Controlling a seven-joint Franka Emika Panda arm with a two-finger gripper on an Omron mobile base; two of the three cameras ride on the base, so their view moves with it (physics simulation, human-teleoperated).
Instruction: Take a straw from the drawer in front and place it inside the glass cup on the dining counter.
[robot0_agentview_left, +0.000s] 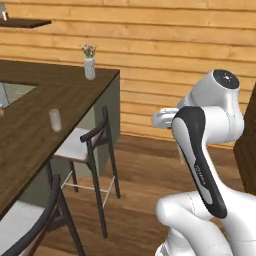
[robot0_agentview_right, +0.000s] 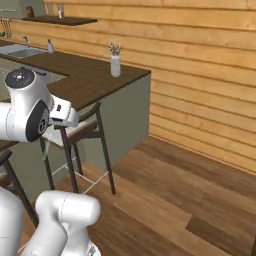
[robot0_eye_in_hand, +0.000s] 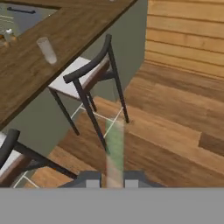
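Pale straw (robot0_eye_in_hand: 114, 148) clamped between the closed gripper (robot0_eye_in_hand: 114, 180) fingertips at bottom centre of the hand view, projecting up-frame over wood floor (robot0_eye_in_hand: 175, 113). One glass cup (robot0_eye_in_hand: 46, 50) upright at upper left on the dining counter (robot0_eye_in_hand: 65, 39), set back from its edge, well apart from the straw. Two chairs (robot0_eye_in_hand: 87, 76) below the counter edge; open floor at right

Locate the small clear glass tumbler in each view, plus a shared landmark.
Left base view: clear glass tumbler left of centre, on the dark wood counter.
Right base view: cannot make it out.
Hand view: upper left, on that counter.
Landmark: black-framed white-seated chair just beside it.
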